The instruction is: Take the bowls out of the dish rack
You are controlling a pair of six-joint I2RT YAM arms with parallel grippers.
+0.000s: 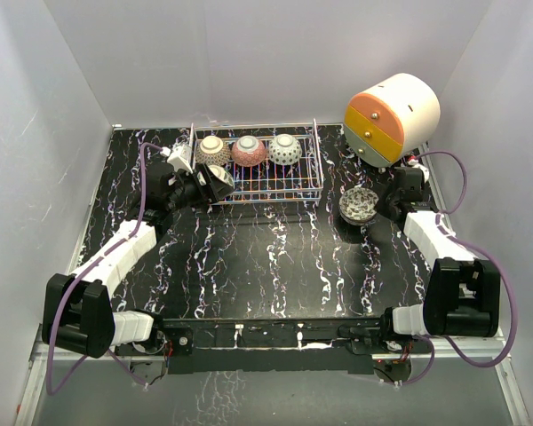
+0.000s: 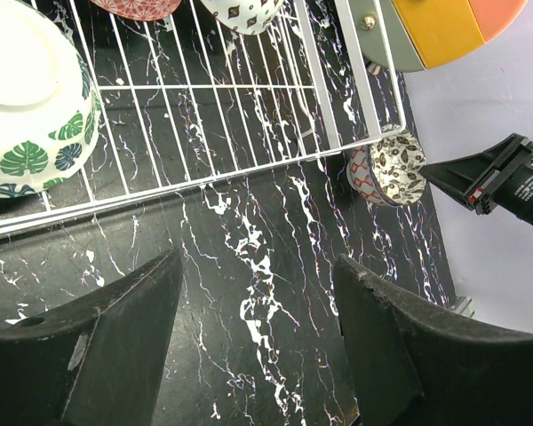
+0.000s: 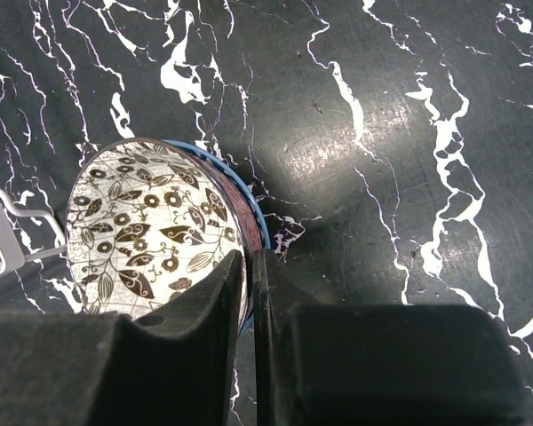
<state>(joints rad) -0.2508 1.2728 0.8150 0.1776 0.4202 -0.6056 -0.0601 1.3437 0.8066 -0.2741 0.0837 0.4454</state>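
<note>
The dish rack stands at the back middle of the table. Three bowls lie upside down along its back: cream, pink-red and grey-white. A green-leaf bowl rests in its front left corner. My left gripper hovers open and empty over the table, in front of that corner. To the right of the rack sits a nested stack of bowls. My right gripper is shut on the rim of the stack's top bowl, one finger inside and one outside.
A big white cylinder with an orange and yellow face lies at the back right, just behind the stack. White walls close in the table on three sides. The black marbled tabletop stretches between the rack and the arm bases.
</note>
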